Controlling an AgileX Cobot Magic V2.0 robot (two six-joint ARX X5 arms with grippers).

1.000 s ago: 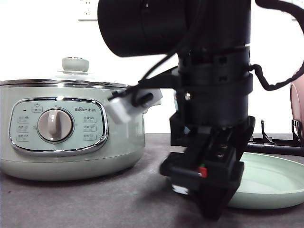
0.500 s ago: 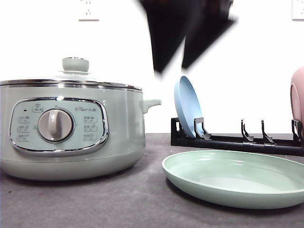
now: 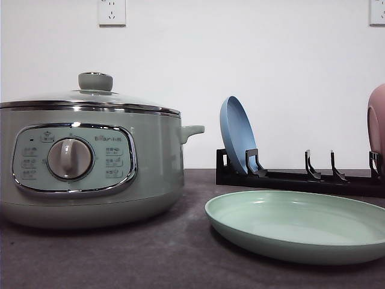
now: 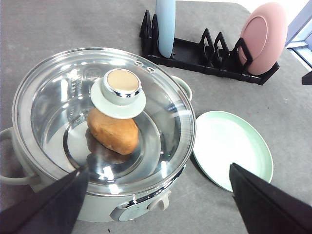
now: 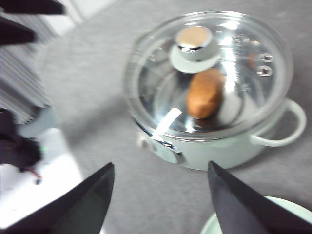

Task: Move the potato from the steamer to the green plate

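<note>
Front view, near to far: the green plate [image 3: 301, 226] lies bare at 4 o'clock, its right edge cut off; the steamer [image 3: 90, 159] stands at 9 o'clock with its lid [image 4: 105, 114] on. Behind, at 2 o'clock, a rack [image 3: 298, 177] holds a blue plate [image 3: 236, 135] upright; a pink plate [image 3: 377, 123] is clipped by the frame. The potato [image 4: 113, 132] sits inside the steamer, seen through the glass, partly masked by the knob [image 4: 119, 90]. The left gripper [image 4: 156, 195] and right gripper [image 5: 158, 204] both hang spread wide above, grasping nothing; the right wrist view is blurred
</note>
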